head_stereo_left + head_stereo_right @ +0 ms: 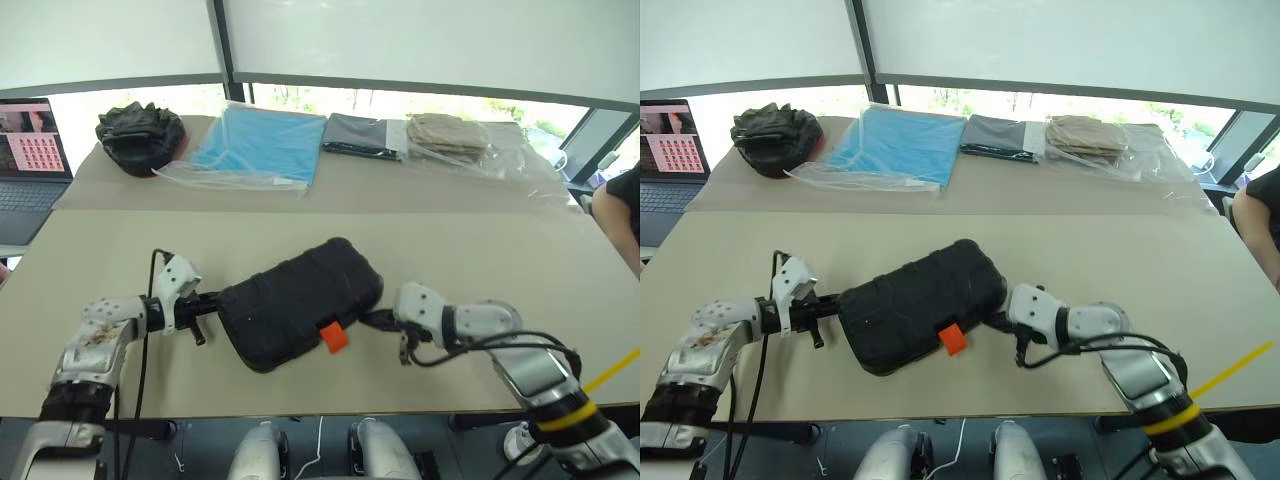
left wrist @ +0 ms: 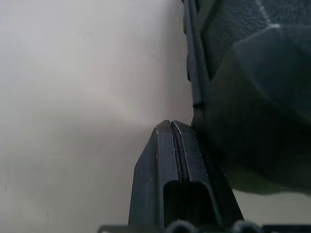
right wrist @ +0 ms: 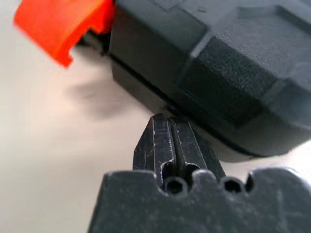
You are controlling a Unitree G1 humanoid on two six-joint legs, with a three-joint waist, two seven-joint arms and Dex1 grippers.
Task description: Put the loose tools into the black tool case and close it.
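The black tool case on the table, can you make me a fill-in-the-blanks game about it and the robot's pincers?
1. The lid of the black tool case is ____.
2. The small latch on the case's front edge is coloured ____.
3. The left pincer and the right pincer both have their fingers ____.
4. Behind the case, on the far table, the flat blue cloth lies inside a clear plastic ____.

Missing words: closed; orange; shut; bag

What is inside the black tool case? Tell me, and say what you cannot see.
Nothing inside can be seen. The black tool case lies on the table with its lid down, so its contents are covered. An orange latch sticks out at its near edge.
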